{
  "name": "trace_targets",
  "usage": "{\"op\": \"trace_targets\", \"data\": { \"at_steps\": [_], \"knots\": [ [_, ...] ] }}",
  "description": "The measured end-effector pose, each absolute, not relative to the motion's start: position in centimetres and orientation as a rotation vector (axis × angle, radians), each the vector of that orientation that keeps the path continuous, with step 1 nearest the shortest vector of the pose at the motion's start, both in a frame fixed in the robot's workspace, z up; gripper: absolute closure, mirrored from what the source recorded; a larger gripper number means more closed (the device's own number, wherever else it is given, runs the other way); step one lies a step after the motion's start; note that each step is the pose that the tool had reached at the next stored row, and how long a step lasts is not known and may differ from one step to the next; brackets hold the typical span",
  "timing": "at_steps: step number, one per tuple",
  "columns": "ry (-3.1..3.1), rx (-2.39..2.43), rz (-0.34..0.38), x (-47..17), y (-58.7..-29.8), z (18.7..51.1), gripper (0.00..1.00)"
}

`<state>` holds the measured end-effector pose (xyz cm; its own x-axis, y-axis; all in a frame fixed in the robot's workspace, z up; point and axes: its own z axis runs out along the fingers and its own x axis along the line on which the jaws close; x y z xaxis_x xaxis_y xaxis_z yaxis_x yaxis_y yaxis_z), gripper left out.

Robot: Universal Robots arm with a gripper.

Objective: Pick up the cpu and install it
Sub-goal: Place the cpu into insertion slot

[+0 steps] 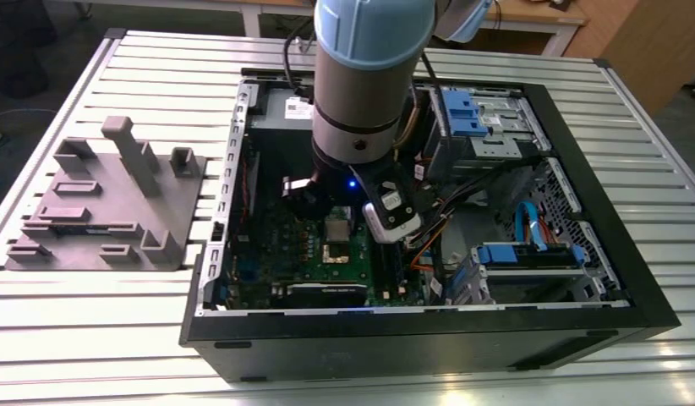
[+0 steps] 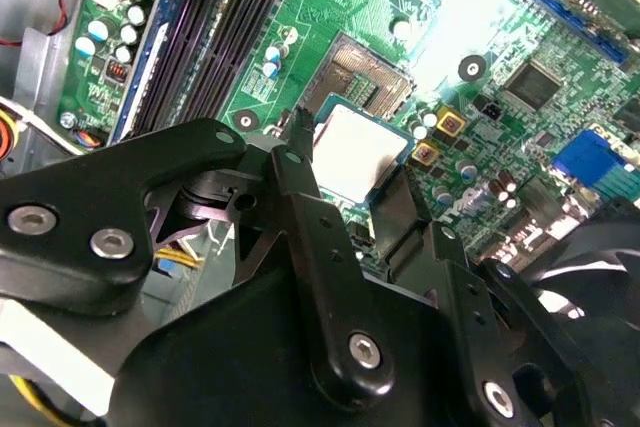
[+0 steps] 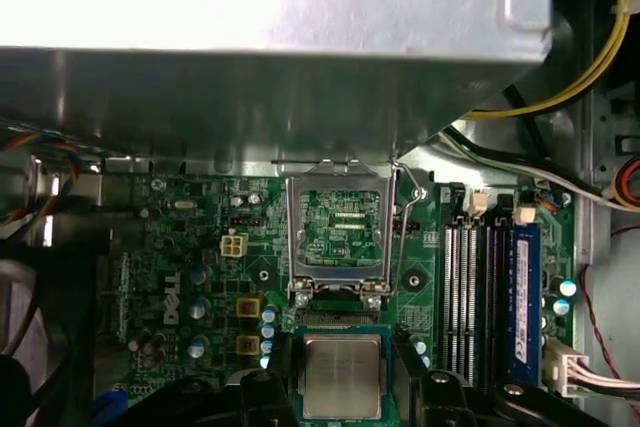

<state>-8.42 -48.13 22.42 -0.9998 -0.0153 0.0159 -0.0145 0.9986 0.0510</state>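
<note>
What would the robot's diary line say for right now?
black gripper: shut on small flat silver-grey square cpu | cpu: over green motherboard, next to open rectangular metal socket frame | seated: cannot tell

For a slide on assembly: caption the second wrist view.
Tool gripping the cpu by two edges, near the open socket on the green motherboard.

The computer case [image 1: 438, 342] stood on the surface [image 1: 100, 338], with a fixture block [image 1: 100, 211] beside it toward the exterior view's left. The motherboard [image 1: 286, 254] lay flat inside the case. The cpu [image 3: 342, 377] sat between the fingers [image 2: 300, 187] of the gripper [image 2: 350, 162], above the board and just beside the socket [image 2: 368, 72]. Memory slots [image 3: 470, 287] ran alongside the socket frame [image 3: 340, 232].
</note>
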Motion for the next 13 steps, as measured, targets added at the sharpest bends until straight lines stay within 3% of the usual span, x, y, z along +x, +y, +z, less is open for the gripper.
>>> {"op": "trace_targets", "data": {
  "at_steps": [13],
  "knots": [
    [-3.124,0.023,-0.037,-8.4,-48.6,21.0,0.53]
  ]
}}
